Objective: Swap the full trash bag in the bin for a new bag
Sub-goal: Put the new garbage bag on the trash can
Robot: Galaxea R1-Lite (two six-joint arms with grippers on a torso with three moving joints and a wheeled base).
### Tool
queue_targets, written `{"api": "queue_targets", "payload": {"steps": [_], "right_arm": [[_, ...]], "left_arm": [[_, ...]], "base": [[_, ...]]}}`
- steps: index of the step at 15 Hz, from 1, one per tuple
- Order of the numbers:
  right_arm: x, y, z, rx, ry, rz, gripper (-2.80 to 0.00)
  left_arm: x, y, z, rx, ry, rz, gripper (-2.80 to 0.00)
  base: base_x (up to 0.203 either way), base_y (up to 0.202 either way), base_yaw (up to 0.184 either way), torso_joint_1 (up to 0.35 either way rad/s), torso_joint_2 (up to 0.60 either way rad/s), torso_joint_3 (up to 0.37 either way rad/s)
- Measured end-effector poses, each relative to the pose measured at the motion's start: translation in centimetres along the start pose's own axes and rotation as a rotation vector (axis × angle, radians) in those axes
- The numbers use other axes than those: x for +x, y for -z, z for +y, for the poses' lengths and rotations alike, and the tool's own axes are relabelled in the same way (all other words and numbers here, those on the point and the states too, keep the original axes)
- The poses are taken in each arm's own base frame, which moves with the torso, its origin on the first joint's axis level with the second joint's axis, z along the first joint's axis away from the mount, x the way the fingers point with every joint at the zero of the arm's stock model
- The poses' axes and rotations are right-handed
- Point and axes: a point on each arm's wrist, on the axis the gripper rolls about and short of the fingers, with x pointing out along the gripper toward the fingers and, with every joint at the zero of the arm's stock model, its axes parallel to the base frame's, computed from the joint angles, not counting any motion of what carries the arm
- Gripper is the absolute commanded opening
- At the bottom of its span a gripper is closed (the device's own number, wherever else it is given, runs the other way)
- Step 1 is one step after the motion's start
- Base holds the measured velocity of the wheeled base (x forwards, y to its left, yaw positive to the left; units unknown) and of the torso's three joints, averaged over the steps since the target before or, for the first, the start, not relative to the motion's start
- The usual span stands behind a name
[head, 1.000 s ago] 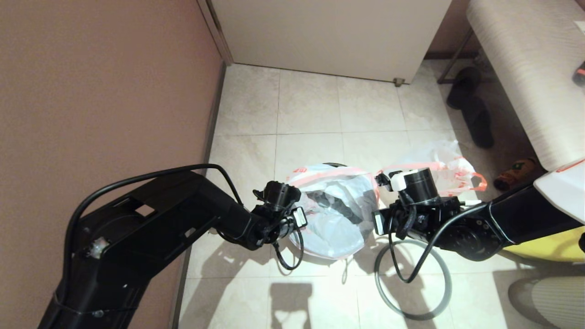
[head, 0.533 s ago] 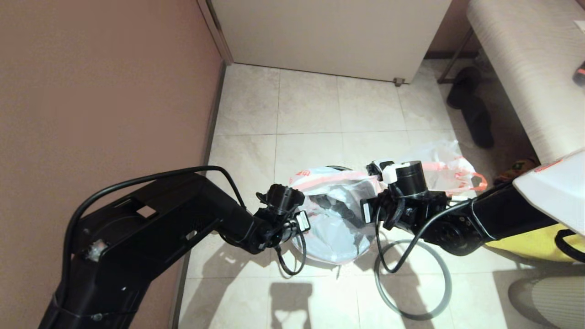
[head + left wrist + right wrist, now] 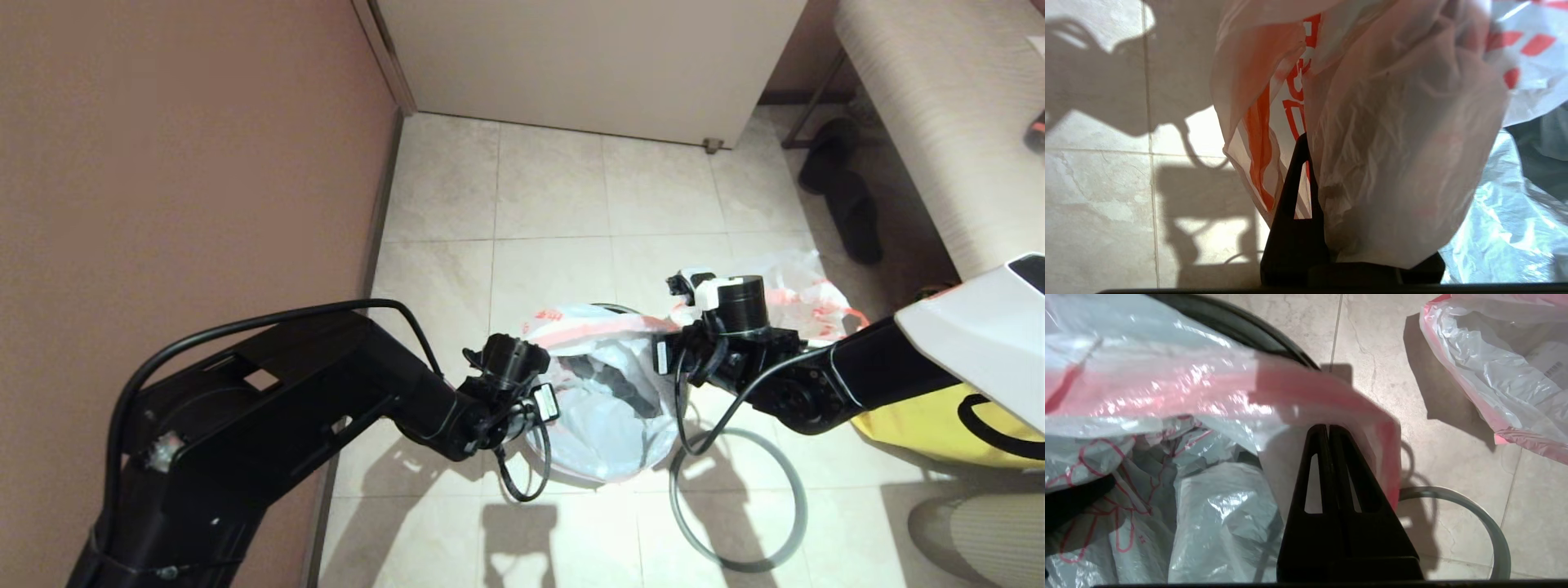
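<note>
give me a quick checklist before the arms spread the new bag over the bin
1. Left tool shut on the new bag: ok, bunched film sits between its fingers.
2. Right tool shut on the bag's pink rim band: ok.
3. Bag mouth held open over the bin: ok, stretched between both tools.
4. Bag rim folded over the bin's edge: not ok, the black edge still shows beyond the film.
5. Grey hoop ready: ok, lying on the floor beside the bin.
6. Full trash bag out of the way: ok, on the floor behind the right arm.
</note>
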Motion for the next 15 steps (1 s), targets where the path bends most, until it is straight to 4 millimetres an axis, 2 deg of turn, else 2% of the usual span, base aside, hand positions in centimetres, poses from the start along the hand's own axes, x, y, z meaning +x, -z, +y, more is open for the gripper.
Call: {"api": "queue_targets", "payload": {"steps": [6,13,15], "right_arm": [[0.1,-0.6,0.6,0.007,-0.021,-0.021,-2.8],[-2.4,1.5,1.3,0.006,-0.047,0.033,-2.8],[-2.4,1.9,1.5,0.003,-0.054,0.035,-2.8]], "left_arm": [[-0.9,0.7,-0.6,0.015,0.037,0.034,-2.8],[-0.9,0.5,-0.6,0.011,0.038,0.028,-2.8],[-1.0,0.5,-0.6,0.013,0.041,0.031,-2.8]], "base": [[0.0,0.0,0.0,0.0,0.0,0.0],[0.0,0.0,0.0,0.0,0.0,0.0],[0.0,0.0,0.0,0.0,0.0,0.0]]}}
